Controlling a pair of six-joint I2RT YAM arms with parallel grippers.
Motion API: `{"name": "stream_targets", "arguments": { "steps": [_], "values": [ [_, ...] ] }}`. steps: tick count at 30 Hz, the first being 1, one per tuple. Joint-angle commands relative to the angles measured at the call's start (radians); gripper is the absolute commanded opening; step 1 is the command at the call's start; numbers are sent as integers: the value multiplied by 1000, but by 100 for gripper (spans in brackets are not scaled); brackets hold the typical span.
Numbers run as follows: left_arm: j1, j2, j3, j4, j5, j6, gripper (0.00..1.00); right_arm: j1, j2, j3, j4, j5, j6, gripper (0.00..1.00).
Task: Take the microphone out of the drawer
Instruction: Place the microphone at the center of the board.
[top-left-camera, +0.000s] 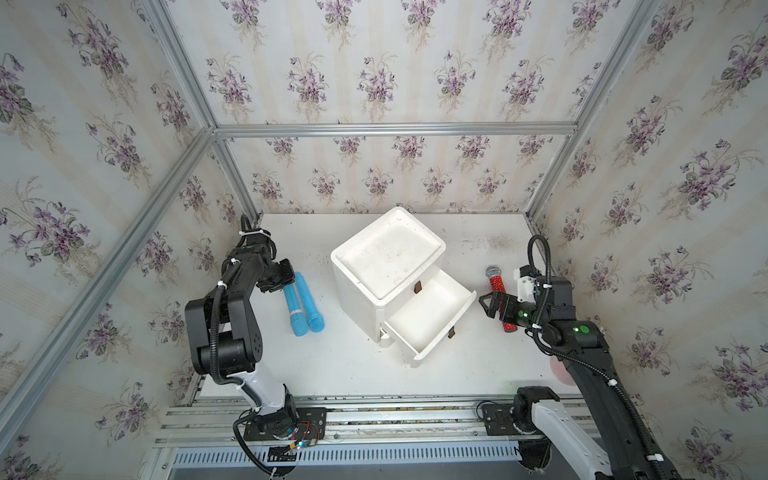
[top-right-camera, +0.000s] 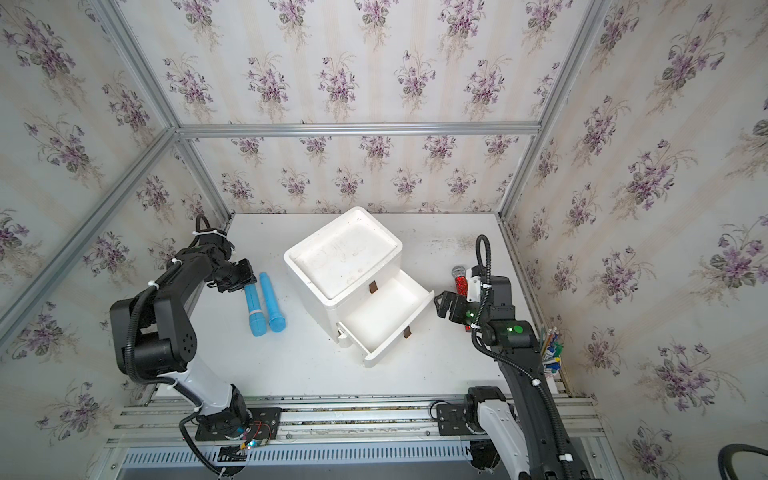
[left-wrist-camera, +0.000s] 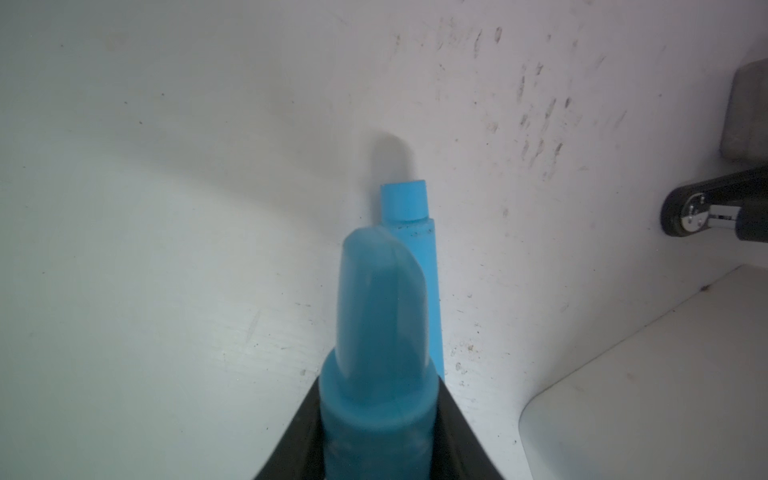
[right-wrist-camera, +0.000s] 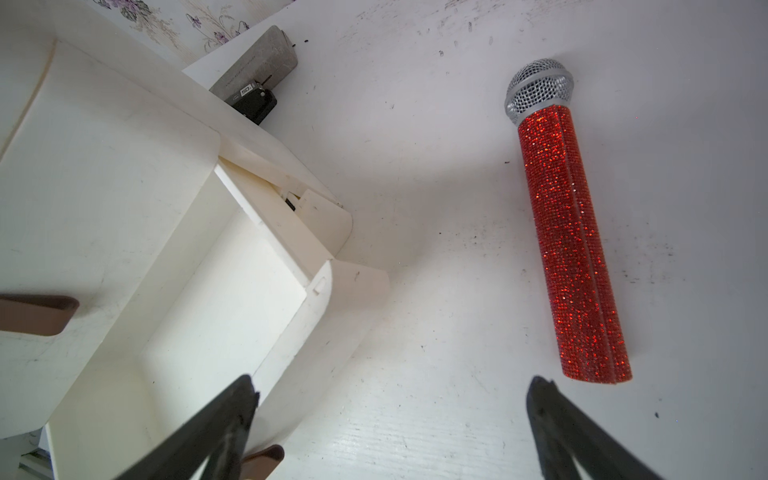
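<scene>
Hovering right gripper (right-wrist-camera: 392, 386), jaws released, between empty drawer (top-left-camera: 428, 320) and red microphone (right-wrist-camera: 569, 245) lying free outside it, so likely delivered; clamping blue microphone (top-left-camera: 293, 309) in left gripper (top-left-camera: 284, 282) on drawer's far side

Bright, even light, soft shadows — wide-angle bending at edges; the close blue cylinder (left-wrist-camera: 378, 332) seems defocused.

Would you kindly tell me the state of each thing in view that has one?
Lower drawer, pulled open, empty.
Upper drawer, shut.
Red microphone, lying loose on the table.
Held blue microphone, clamped in the left hand.
Other blue microphone, lying loose beside it.
Left hand, shut on the held blue microphone.
Right hand, open, empty.
</scene>
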Motion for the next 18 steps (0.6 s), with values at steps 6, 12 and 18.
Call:
{"name": "stream_targets", "arguments": {
  "steps": [6, 12, 18],
  "values": [
    [3, 45, -2, 19, -37, -31, 14, 7, 3, 3, 15, -6, 0, 100],
    [6, 105, 3, 28, -21, -38, 20, 8, 1, 3, 15, -8, -3, 100],
    [6, 118, 1, 30, -14, -47, 28, 10, 3, 6, 15, -15, -3, 100]
  ]
}}
